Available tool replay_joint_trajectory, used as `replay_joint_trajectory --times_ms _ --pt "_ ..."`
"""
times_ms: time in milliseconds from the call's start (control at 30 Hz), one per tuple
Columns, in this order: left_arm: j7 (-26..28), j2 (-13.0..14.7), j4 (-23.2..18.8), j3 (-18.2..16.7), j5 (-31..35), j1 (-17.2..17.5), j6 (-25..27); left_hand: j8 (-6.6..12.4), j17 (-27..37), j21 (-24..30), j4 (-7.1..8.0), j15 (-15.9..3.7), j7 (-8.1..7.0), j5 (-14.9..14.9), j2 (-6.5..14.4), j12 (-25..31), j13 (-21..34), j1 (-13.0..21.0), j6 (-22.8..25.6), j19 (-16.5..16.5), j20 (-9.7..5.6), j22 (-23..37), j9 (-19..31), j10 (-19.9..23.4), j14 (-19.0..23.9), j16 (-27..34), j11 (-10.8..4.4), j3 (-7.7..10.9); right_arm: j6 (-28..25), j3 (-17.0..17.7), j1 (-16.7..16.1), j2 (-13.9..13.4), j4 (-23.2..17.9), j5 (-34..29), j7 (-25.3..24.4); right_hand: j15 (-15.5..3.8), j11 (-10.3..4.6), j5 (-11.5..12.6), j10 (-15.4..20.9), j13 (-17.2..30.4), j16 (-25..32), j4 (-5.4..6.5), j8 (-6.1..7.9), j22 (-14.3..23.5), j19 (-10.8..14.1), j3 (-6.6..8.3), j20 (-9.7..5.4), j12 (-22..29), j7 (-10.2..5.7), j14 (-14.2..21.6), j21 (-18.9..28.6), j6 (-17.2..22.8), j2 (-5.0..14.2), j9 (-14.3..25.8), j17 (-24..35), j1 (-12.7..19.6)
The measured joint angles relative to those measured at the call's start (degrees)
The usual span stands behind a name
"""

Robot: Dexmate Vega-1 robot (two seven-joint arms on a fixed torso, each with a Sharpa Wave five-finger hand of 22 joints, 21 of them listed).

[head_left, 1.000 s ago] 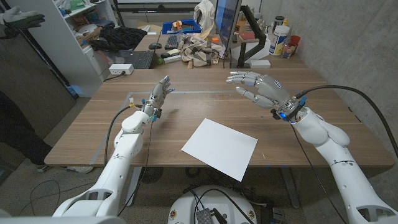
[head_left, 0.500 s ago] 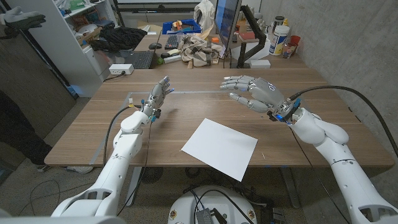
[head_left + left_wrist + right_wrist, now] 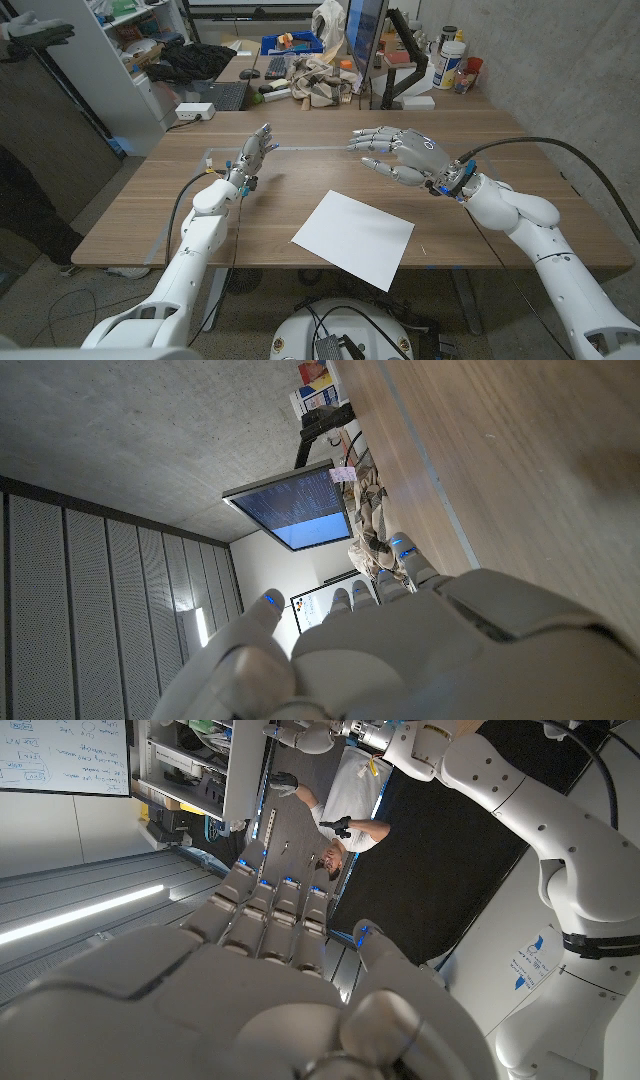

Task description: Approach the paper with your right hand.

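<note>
A white sheet of paper (image 3: 354, 237) lies tilted on the wooden table (image 3: 480, 215), close to the front edge near the middle. My right hand (image 3: 402, 154) hovers above the table behind the paper, fingers spread and reaching toward picture left, holding nothing. Its palm side fills the lower part of the right wrist view (image 3: 240, 1000). My left hand (image 3: 254, 152) is raised at the table's left part, well away from the paper, fingers straight and apart, empty. The left wrist view shows its palm side over bare wood.
A strip of clear tape (image 3: 300, 147) runs across the table behind both hands. Beyond the far edge stand a monitor (image 3: 364, 35), a keyboard (image 3: 223, 95), bottles (image 3: 451, 60) and clutter. A shelf unit (image 3: 95, 70) rises at the left. A person (image 3: 345, 832) appears in the right wrist view.
My right hand has moved toward picture left and slightly lower, coming nearer the paper's far side. The left hand and the paper have stayed put.
</note>
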Motion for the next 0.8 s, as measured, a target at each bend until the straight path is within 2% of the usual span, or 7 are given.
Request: replay_joint_trajectory --times_ms 67,800 --pt "0.0 0.0 0.1 0.0 0.0 0.0 0.0 0.00 0.0 0.0 0.00 0.00 -0.21 0.0 0.0 0.0 0.0 0.0 0.2 0.0 0.00 0.0 0.0 0.0 0.0 0.0 0.00 0.00 -0.6 -0.5 0.0 -0.6 -0.2 -0.5 -0.6 0.00 0.00 0.0 0.0 0.0 -0.2 0.15 -0.42 0.0 -1.0 0.16 0.04 -0.2 -0.12 0.0 -0.4 0.1 0.00 0.0 0.0 0.0" --pt "-0.3 0.1 1.0 -0.2 -0.1 -0.2 -0.2 0.00 0.0 -0.2 0.00 0.00 -0.20 0.0 0.0 0.0 0.0 0.0 0.2 0.0 0.00 0.0 0.0 0.0 0.0 0.0 0.00 0.00 -6.9 -7.2 0.1 -7.5 -2.4 -4.2 -6.9 0.00 0.01 0.0 0.0 0.0 -0.1 -0.72 -0.43 0.0 -1.0 1.03 0.04 -0.6 -0.30 0.0 -0.8 0.3 0.23 0.0 0.0 0.2"
